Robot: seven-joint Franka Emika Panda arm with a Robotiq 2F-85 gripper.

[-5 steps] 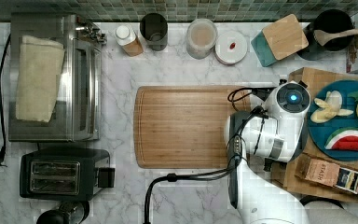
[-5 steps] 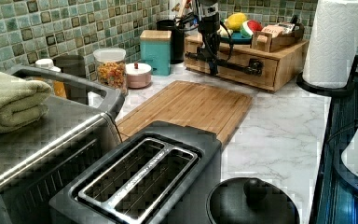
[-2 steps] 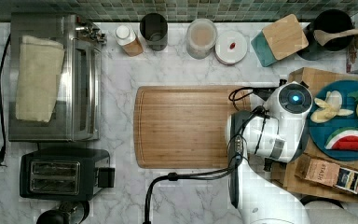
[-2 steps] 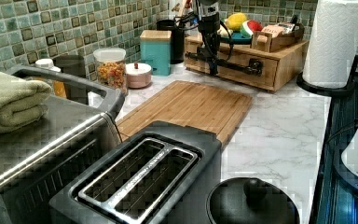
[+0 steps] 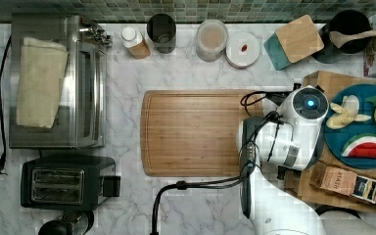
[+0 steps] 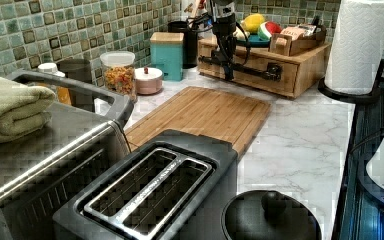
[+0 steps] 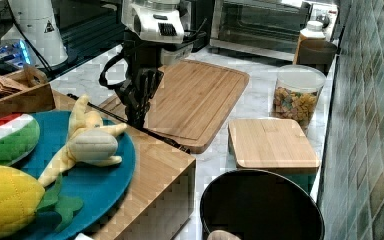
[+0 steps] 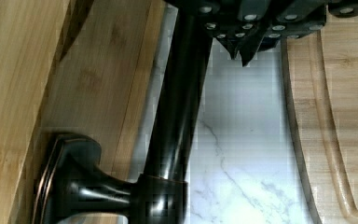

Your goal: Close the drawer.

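Ordering: running from the near end of the left view to its far end.
Toaster point(image 6: 150, 195): standing closest in the left view, its two slots facing up, with a round black lid point(image 6: 270, 220) sitting just beside it on the left view's right.
Toaster oven point(image 6: 55, 150): sitting just behind the toaster on the left view's left and carrying a folded green towel point(image 6: 10, 105) on its roof.
Surface point(image 6: 300, 135): white marble, stretching under everything.
Cutting board point(image 6: 205, 112): lying flat on the surface between the toaster and the wooden box.
Paper towel roll point(image 6: 360, 45): standing upright at the left view's right.
Jar point(image 6: 118, 72): waiting against the tiled wall, near a teal box point(image 6: 166, 55) with a wooden lid.
Drawer point(image 6: 260, 67): sitting in the low wooden box at the far end of the cutting board, at the top view's right; its front is facing the board and looking about level with the box's face in the left view.
Handle point(image 8: 177, 116): a long black bar running along the drawer front, standing off the wood on a flared post.
Claw point(image 6: 228, 75): pointing down in front of the drawer and meeting the handle partway along the bar; I cannot tell whether it is clenched or released.
Arm point(image 5: 293, 127): reaching over the gap between the board and the box.
Blue plate point(image 5: 360, 129): resting on the box top, carrying toy fruit.
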